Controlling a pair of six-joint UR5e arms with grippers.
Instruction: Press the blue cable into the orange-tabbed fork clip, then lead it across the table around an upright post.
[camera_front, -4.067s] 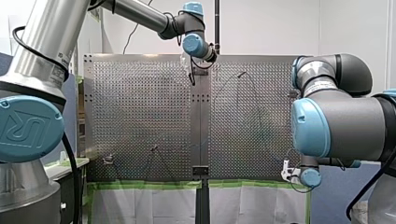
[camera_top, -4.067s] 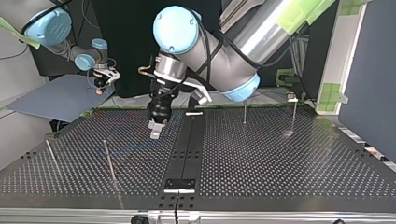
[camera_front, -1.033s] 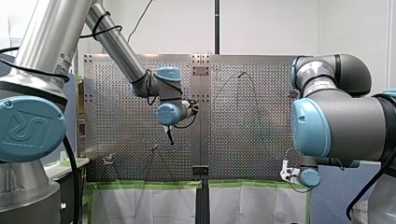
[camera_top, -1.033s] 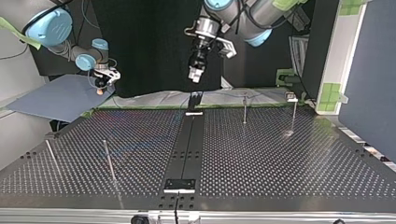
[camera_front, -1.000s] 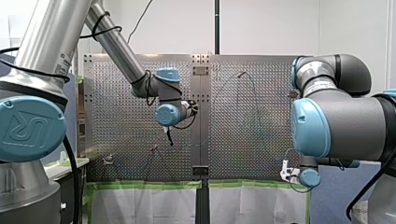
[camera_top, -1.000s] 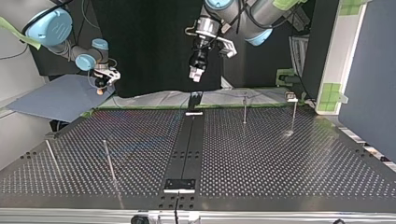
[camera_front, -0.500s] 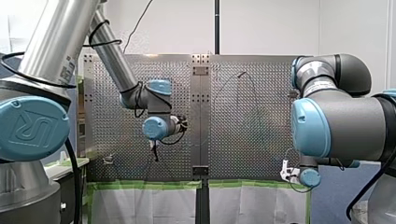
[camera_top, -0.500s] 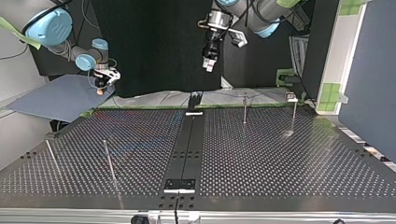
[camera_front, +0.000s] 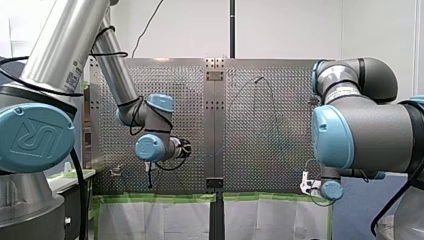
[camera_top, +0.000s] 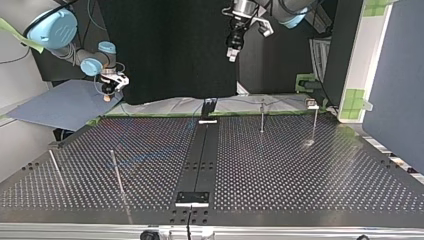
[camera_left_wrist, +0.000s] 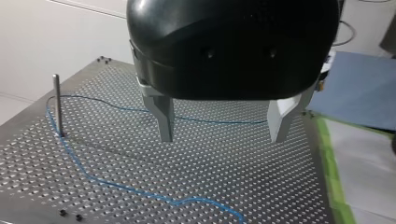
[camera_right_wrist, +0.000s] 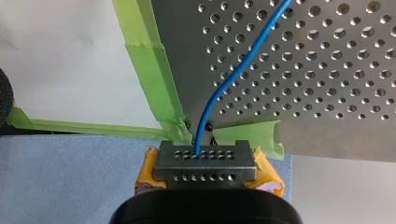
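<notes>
My left gripper (camera_left_wrist: 224, 123) is a glossy black dome with two tapered, matte metal fingers (camera_left_wrist: 164, 119). They are spread wide with nothing between them. It hangs high above the perforated table (camera_left_wrist: 210, 177), a dull steel sheet dotted with even rows of small holes.

Below it the thin, smooth blue cable (camera_left_wrist: 84, 172) lies slack on the sheet. It runs in from ahead of the fingers, bends around a slim upright metal post (camera_left_wrist: 57, 105) and snakes back in loose curves.

My right gripper (camera_right_wrist: 205, 162) sits off the table's corner. Its yellow pads (camera_right_wrist: 147, 170) and a grey plate drilled with tiny holes are pressed together on the cable's end. From there the cable climbs in a gentle S over the table's edge, where crinkled green tape (camera_right_wrist: 154, 70) is stuck. A flat blue mat (camera_right_wrist: 70, 172) lies beneath the gripper.

Four seconds ago, in the top view, the left gripper (camera_top: 232, 50) was low over the table's far middle. It has since risen and swung toward that view's right. In the front view it has dropped toward the lower left (camera_front: 149, 172). The right gripper (camera_top: 111, 85) has not moved, and the posts stand as before.
</notes>
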